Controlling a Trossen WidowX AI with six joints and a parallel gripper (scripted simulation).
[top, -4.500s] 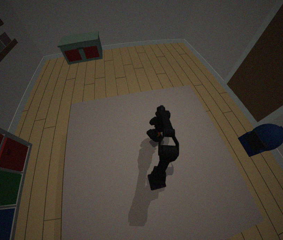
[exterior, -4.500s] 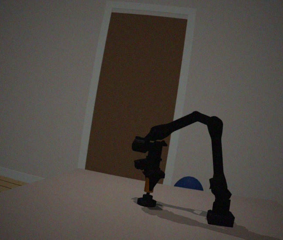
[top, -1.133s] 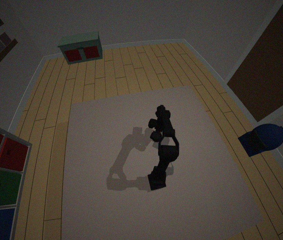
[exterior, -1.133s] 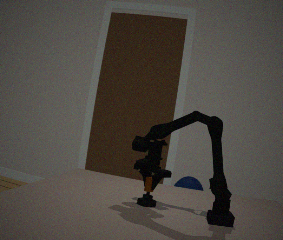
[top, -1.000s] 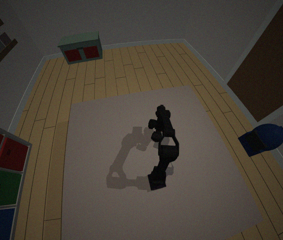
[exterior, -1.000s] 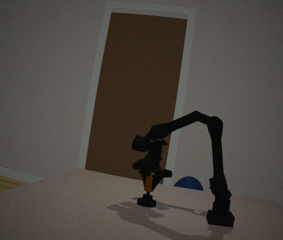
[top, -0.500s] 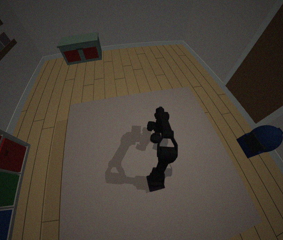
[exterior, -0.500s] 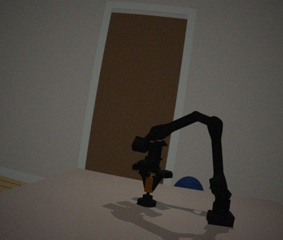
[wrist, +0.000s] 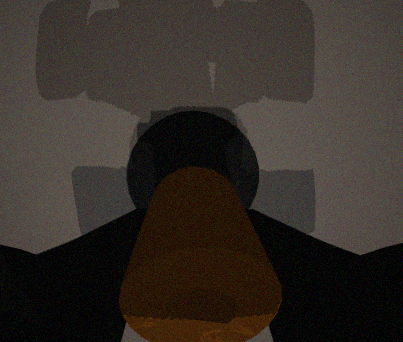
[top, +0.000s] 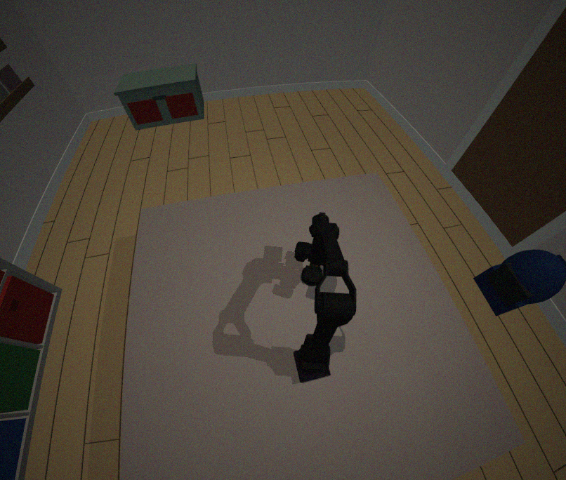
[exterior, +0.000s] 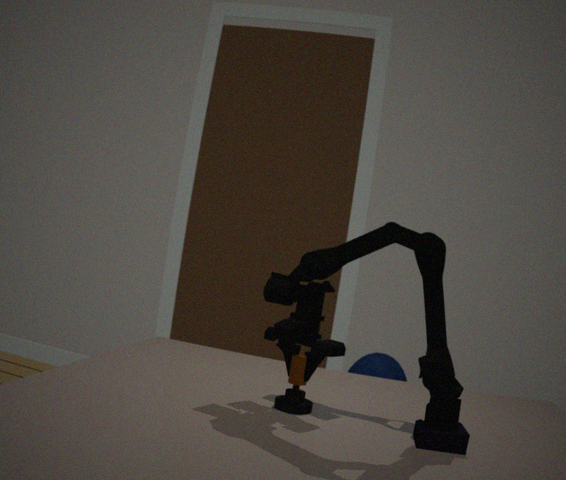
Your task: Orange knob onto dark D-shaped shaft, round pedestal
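The orange knob [exterior: 298, 370] [wrist: 200, 280] is upright between the fingers of my gripper [exterior: 298, 372] [wrist: 196, 219], which is shut on it. The dark round pedestal [exterior: 292, 403] [wrist: 193, 135] stands on the surface directly below the knob. A short piece of the dark shaft [exterior: 295, 387] shows between the knob's lower end and the pedestal's raised middle, so the knob is not down on the pedestal. The shaft's top and its flat side are hidden. In the top view the arm hides the knob.
The arm's base [top: 313, 364] [exterior: 440, 436] stands on the pale mat [top: 195, 413] [exterior: 92, 413]. A blue rounded object [top: 531, 276] [exterior: 379, 368] stands beyond the mat. A green cabinet [top: 161, 97] and a shelf unit with coloured boxes [top: 9, 372] are farther off.
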